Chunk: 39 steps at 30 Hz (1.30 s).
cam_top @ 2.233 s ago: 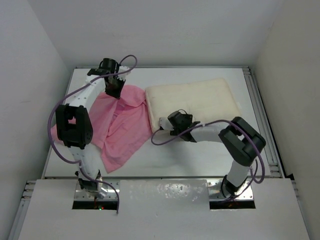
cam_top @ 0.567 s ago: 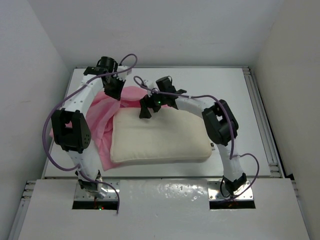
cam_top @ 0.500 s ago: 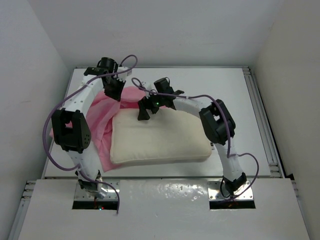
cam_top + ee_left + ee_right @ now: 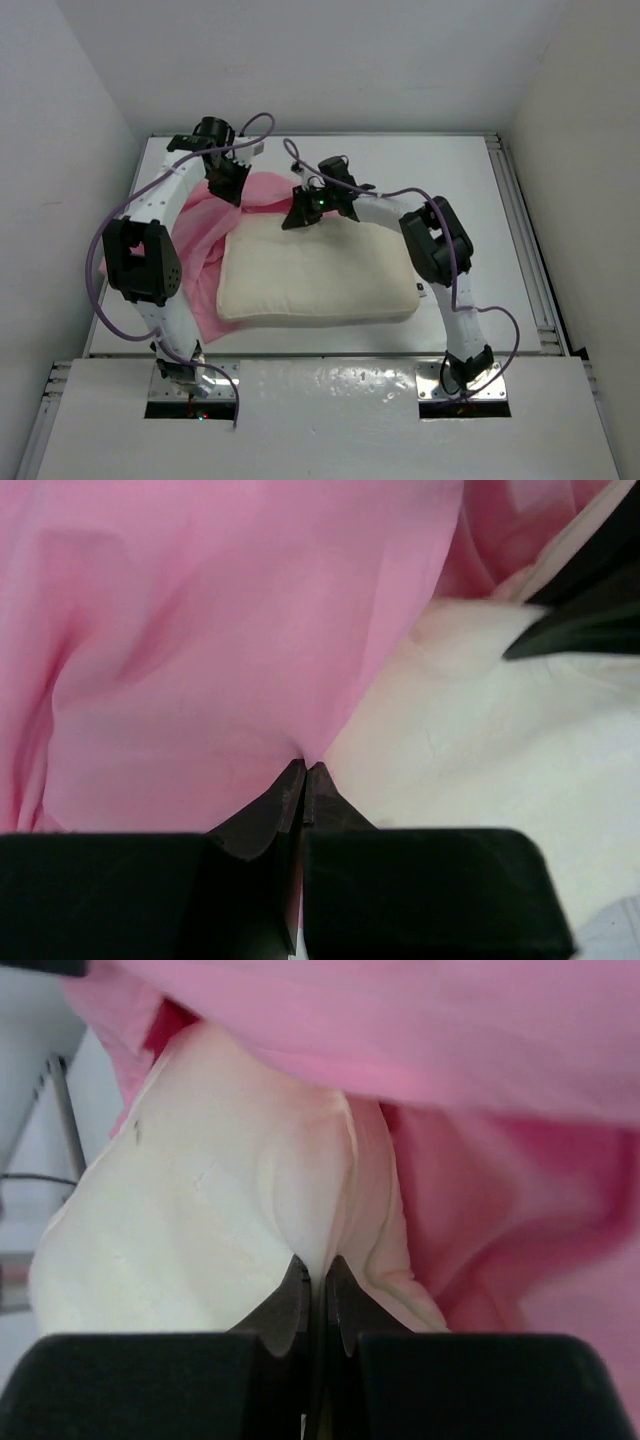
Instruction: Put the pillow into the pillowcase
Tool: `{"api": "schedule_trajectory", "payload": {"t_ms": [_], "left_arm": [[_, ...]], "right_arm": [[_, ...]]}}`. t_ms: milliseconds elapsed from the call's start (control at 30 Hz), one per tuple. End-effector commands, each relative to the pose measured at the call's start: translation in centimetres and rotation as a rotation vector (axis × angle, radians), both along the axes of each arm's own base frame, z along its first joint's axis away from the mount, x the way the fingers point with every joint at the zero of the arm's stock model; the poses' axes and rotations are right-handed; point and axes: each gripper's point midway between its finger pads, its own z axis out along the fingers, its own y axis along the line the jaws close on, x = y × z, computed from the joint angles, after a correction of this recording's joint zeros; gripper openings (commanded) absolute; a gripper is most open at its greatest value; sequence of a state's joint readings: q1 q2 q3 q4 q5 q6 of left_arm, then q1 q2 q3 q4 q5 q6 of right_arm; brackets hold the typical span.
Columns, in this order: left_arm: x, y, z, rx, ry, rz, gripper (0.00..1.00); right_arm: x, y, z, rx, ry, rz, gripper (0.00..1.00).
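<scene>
The cream pillow [image 4: 320, 275] lies across the middle of the table, its left end over the pink pillowcase [image 4: 205, 225]. My left gripper [image 4: 228, 190] is shut on the pillowcase fabric [image 4: 200, 680] at its far edge and holds it up next to the pillow's far left corner [image 4: 480, 740]. My right gripper [image 4: 296, 218] is shut on a pinched fold of the pillow [image 4: 240, 1210] at that same far left corner, with pillowcase fabric [image 4: 480, 1110] draped above and to the right of it.
The white table [image 4: 470, 180] has metal rails along the right edge [image 4: 530, 270]. White walls enclose the table on the left, back and right. Purple cables loop from both arms, one near the left table edge [image 4: 105, 290].
My right gripper carried the pillow from the far right of the table to the middle and left, over the pillowcase. In the last half second it shifted slightly farther back. My left gripper stayed put.
</scene>
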<state>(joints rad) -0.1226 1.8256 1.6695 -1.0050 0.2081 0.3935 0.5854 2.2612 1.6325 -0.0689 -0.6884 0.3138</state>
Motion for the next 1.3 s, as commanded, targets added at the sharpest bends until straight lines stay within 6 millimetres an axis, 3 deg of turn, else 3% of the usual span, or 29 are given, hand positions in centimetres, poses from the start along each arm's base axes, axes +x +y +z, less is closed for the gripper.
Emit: {"api": "schedule_trajectory", "payload": {"t_ms": [0,33,67,133,200,267,400,567,633,733,767,833,933,1033,1100,1167,1267], "left_arm": [[-0.3,-0.1,3.1,-0.021,-0.070,-0.050,0.00],[-0.6,0.0,3.1,-0.016,-0.069,-0.061,0.00],[-0.8,-0.1,3.0,-0.018,-0.064,-0.070,0.00],[-1.0,-0.5,3.0,-0.037,-0.058,-0.087,0.00],[-1.2,-1.0,3.0,-0.052,-0.060,-0.105,0.00],[-1.0,-1.4,3.0,-0.055,-0.066,-0.117,0.00],[-1.2,-4.0,3.5,-0.064,-0.078,-0.200,0.00],[-0.6,-4.8,4.3,-0.058,-0.102,-0.222,0.00],[0.0,-4.3,5.2,-0.059,-0.128,-0.195,0.00],[1.3,-2.7,7.7,-0.063,-0.196,-0.134,0.00],[1.7,-1.8,8.4,-0.063,-0.212,-0.112,0.00],[2.1,-1.6,10.5,-0.072,-0.260,-0.107,0.00],[2.2,-2.3,13.7,-0.100,-0.338,-0.139,0.00],[1.4,-4.4,17.0,-0.162,-0.412,-0.227,0.00],[0.6,-5.3,18.0,-0.162,-0.436,-0.294,0.00],[-0.5,-6.1,17.9,-0.142,-0.435,-0.351,0.00],[-2.1,-6.2,15.8,-0.132,-0.359,-0.408,0.00]], "right_arm": [[4.9,-2.5,7.1,0.266,0.046,-0.289,0.00],[5.6,-3.6,9.5,0.375,-0.034,-0.354,0.00],[8.0,-5.6,10.6,0.421,-0.075,-0.496,0.00],[9.3,-7.4,12.5,0.519,-0.076,-0.634,0.00],[10.5,-8.8,12.3,0.525,-0.054,-0.752,0.00],[11.0,-8.8,11.3,0.490,-0.027,-0.790,0.00],[11.7,-9.4,7.9,0.411,0.068,-0.919,0.00],[11.4,-9.5,8.9,0.463,0.069,-0.870,0.00],[10.3,-8.8,11.4,0.504,0.045,-0.759,0.00],[8.0,-8.0,17.9,0.613,-0.116,-0.589,0.00],[7.4,-7.9,19.3,0.618,-0.146,-0.563,0.00],[6.4,-7.4,23.0,0.629,-0.205,-0.511,0.00],[5.4,-6.5,25.7,0.642,-0.240,-0.457,0.00],[5.1,-5.6,26.6,0.665,-0.201,-0.442,0.00],[5.2,-5.4,27.1,0.685,-0.183,-0.439,0.00],[5.2,-5.4,27.3,0.721,-0.151,-0.438,0.00],[7.1,-7.3,26.8,0.753,-0.095,-0.535,0.00]]}}
